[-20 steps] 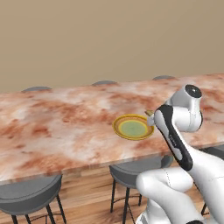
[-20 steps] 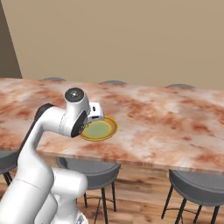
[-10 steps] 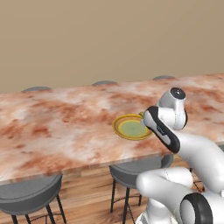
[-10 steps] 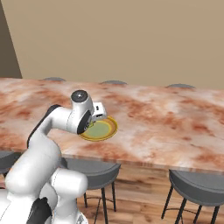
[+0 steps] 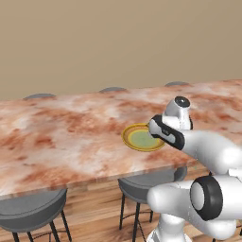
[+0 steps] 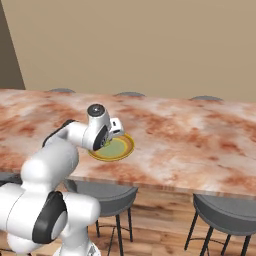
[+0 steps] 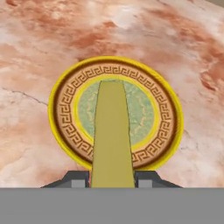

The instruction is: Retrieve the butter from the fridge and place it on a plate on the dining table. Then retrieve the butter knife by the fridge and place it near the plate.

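The butter (image 7: 111, 131), a pale-yellow stick, is clamped between my gripper's (image 7: 111, 180) dark finger tips and reaches out over the plate (image 7: 65, 109). That plate has a yellow rim, a patterned brown ring and a pale green centre. It lies on the marbled dining table (image 5: 61, 137) near its front edge. In the left base view my gripper (image 5: 154, 126) hangs over the right side of the plate (image 5: 139, 138). In the right base view my gripper (image 6: 118, 128) hangs over the plate's (image 6: 117, 149) far left part. The fridge and the butter knife are out of view.
Round grey stools (image 5: 28, 212) (image 5: 146, 182) stand under the table's front edge, with more (image 6: 225, 212) (image 6: 102, 192) in the right base view. Other stool tops (image 5: 113, 89) show behind the far edge. A plain beige wall is at the back.
My arm has swung in over the plate, and the hand with the butter has come lower and closer to it. The plate has not moved.
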Motion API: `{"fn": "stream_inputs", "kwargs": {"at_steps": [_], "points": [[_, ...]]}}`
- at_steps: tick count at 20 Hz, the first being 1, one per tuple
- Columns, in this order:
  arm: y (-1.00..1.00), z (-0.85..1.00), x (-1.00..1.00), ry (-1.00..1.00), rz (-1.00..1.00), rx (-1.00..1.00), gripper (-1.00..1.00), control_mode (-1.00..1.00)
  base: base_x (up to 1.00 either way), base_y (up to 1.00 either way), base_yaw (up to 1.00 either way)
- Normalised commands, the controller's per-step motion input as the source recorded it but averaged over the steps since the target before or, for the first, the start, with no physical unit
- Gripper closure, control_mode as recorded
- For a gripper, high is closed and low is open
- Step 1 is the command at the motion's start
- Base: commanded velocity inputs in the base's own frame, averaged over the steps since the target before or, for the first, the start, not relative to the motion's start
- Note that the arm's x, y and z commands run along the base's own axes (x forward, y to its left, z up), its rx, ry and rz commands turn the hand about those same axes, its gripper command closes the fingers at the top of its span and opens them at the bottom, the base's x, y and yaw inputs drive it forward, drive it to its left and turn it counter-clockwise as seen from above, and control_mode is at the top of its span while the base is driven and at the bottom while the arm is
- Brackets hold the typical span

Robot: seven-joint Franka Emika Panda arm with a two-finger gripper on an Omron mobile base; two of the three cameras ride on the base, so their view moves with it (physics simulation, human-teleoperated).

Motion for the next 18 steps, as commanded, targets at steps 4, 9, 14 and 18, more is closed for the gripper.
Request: {"fn": "stream_inputs", "kwargs": {"at_steps": [4, 9, 14, 18], "points": [[0.15, -0.12, 0.28, 0.07, 0.0, 0.0, 1.0, -1.0, 0.0, 0.0, 0.0], [0.16, -0.19, 0.34, 0.06, 0.0, 0.0, 1.0, -1.0, 0.0, 0.0, 0.0], [0.04, -0.32, 0.11, 0.07, 0.0, 0.0, 1.0, -1.0, 0.0, 0.0, 0.0], [0.0, -0.31, 0.0, 0.11, 0.0, 0.0, 1.0, -1.0, 0.0, 0.0, 0.0]]}}
